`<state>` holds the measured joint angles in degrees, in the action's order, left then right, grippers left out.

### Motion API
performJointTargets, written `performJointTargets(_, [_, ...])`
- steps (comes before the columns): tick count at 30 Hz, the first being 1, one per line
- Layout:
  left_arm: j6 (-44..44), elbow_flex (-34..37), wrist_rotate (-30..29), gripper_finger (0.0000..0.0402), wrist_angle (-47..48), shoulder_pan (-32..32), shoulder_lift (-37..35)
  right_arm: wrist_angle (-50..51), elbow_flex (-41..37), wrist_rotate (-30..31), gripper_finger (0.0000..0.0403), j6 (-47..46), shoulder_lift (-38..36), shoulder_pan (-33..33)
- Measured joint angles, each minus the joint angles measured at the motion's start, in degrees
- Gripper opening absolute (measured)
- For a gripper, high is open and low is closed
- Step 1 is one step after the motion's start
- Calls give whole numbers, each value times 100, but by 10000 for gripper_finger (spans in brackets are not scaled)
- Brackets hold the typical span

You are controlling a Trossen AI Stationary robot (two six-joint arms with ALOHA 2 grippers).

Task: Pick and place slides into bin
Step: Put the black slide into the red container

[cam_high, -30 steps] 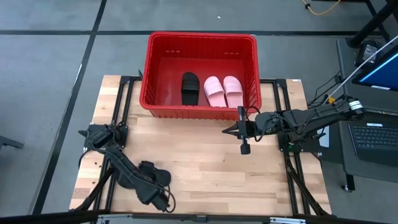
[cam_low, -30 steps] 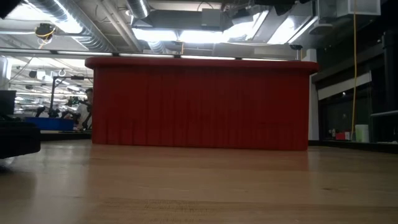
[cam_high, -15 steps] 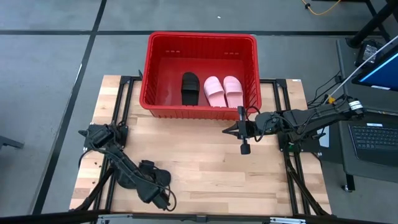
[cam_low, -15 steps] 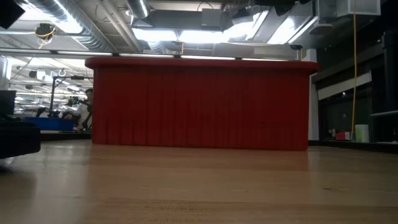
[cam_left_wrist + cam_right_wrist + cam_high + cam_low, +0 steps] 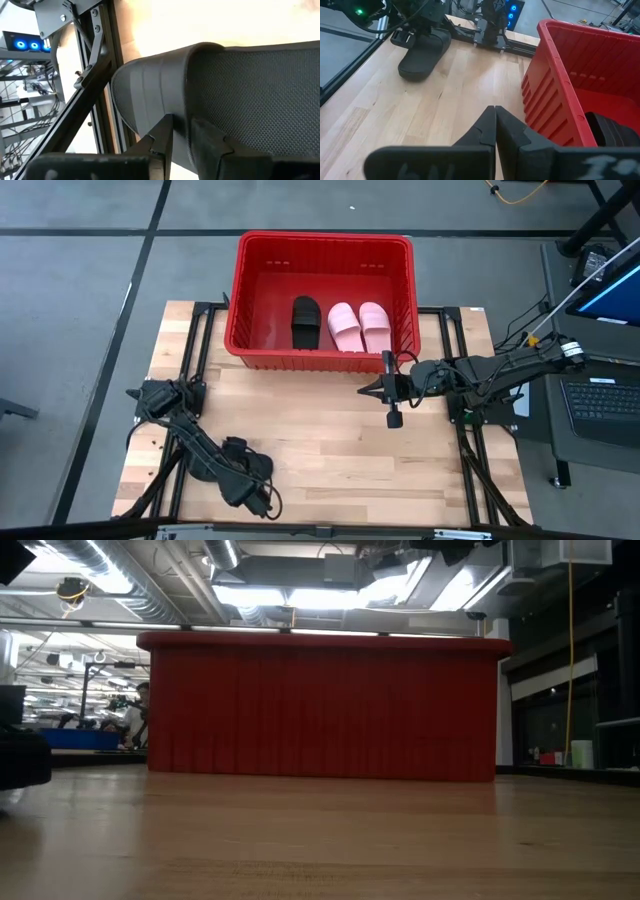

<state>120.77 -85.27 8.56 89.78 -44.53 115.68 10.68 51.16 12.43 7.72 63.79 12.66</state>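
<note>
The red bin stands at the table's far edge. In it lie one black slide and two pink slides side by side on its floor. A second black slide is at the table's near left; it also shows in the right wrist view. My left gripper is shut on this slide. My right gripper is shut and empty, hovering in front of the bin's near right corner. My left gripper pinches the black slide's wide strap at its edge. One finger lies on the strap's smooth outer face, the other on the inner side, above the textured footbed. Whether the sole rests on the table, I cannot tell.
Bare wooden tabletop lies between the held slide and the bin. Black frame rails run along the table's left and right sides. A laptop sits beyond the right edge.
In the low view the black slide in my left gripper has shifted a little toward the table's left edge and slightly up. My right gripper has kept still.
</note>
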Motion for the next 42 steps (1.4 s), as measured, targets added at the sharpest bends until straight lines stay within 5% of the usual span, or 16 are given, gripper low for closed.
performJointTargets(11, [-147, -11, -143, 9, 10, -7, 0, 2, 0, 0, 7, -13, 0, 0])
performJointTargets(20, [-658, -413, -984, 4, 20, -3, 0, 98, 0, 0, 7, 7, 0, -2])
performJointTargets(27, [-1192, -976, -2118, 3, 10, 7, 2, 118, 0, 0, 7, 26, 0, 0])
performJointTargets(42, [-4267, -2070, -5292, 3, 23, 401, 4, 124, 0, -2, 7, 153, -2, 2])
